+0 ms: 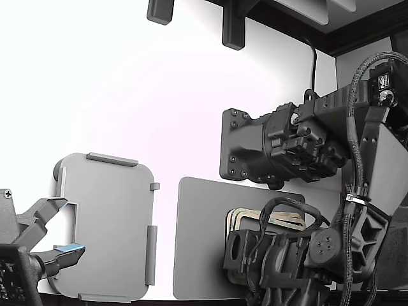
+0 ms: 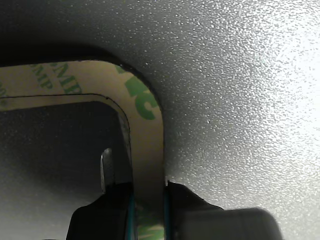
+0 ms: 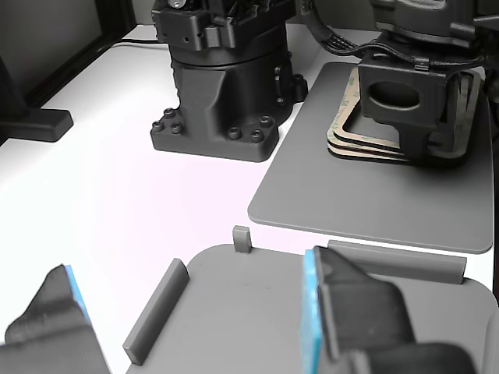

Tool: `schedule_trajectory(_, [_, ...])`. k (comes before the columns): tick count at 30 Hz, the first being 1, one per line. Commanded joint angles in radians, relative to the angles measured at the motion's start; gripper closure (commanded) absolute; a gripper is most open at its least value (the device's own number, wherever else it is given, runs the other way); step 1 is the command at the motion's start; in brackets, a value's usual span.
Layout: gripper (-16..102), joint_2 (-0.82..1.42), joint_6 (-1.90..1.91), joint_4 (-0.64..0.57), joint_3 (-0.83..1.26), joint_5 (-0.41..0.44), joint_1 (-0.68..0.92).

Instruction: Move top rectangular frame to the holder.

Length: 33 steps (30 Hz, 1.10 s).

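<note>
The claw [image 2: 148, 200] is closed narrowly on one side of the top rectangular frame [image 2: 147, 145], pinching it.

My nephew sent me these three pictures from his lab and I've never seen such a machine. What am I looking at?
A black robot arm works at a white table. One picture looks down from above, one sits on the wrist, a third looks across the table. On a dark grey mat lies a stack of thin tan frames. The hand is down on the stack, its two fingers either side of one bar of the top frame. Nearby lies an empty light grey plate with raised tabs, the holder. A second hand waits open beside it.
</note>
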Motion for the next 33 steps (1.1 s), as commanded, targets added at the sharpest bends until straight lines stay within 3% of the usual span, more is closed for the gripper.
schedule_trajectory(1, [90, 0.029, 0.003, 0.005, -0.031, 0.011, -0.008])
schedule_trajectory(3, [96, 0.029, 0.002, 0.014, -0.038, 0.014, -0.008])
schedule_trajectory(17, [96, 0.026, 0.012, 0.164, -0.198, 0.009, -0.037])
schedule_trajectory(28, [96, 0.017, 0.150, 0.345, -0.437, 0.092, -0.219])
schedule_trajectory(33, [96, 0.018, 0.250, 0.351, -0.534, 0.094, -0.342])
